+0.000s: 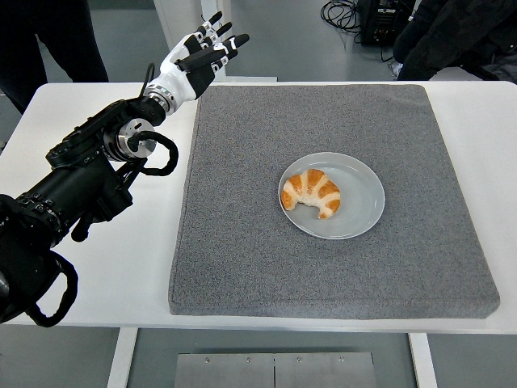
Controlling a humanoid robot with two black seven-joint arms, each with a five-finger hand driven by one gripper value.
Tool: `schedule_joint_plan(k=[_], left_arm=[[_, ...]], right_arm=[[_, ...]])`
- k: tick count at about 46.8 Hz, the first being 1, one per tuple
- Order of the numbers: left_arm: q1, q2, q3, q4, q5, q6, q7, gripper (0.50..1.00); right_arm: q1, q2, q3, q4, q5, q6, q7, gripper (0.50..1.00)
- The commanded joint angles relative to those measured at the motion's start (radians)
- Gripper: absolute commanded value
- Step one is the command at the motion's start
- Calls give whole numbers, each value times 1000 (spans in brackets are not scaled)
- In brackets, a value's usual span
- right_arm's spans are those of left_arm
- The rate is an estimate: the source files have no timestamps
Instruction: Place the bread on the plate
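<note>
A golden croissant [311, 192] lies on the left part of a pale grey round plate [355, 212], which sits in the middle of a grey felt mat [242, 242]. My left hand [202, 50] is raised above the far left corner of the mat, well away from the plate. Its fingers are spread and it holds nothing. My left arm [89, 178] stretches across the left side of the white table [97, 267]. My right arm is not in view.
A person in dark clothes stands at the top left [48, 32], and another dark-clothed person shows at the top right [452, 32]. Cables and a black box [380, 20] lie on the floor behind the table.
</note>
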Motion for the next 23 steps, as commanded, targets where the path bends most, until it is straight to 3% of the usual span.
schedule_joint_plan(k=[1, 23], left_arm=[[-1, 0, -1, 9, -10, -1, -9, 1000], [1, 0, 10, 11, -24, -9, 0, 1000]], right_arm=[[9, 0, 1, 2, -1, 0, 0, 1000], [15, 0, 1, -11, -1, -3, 0, 1000]])
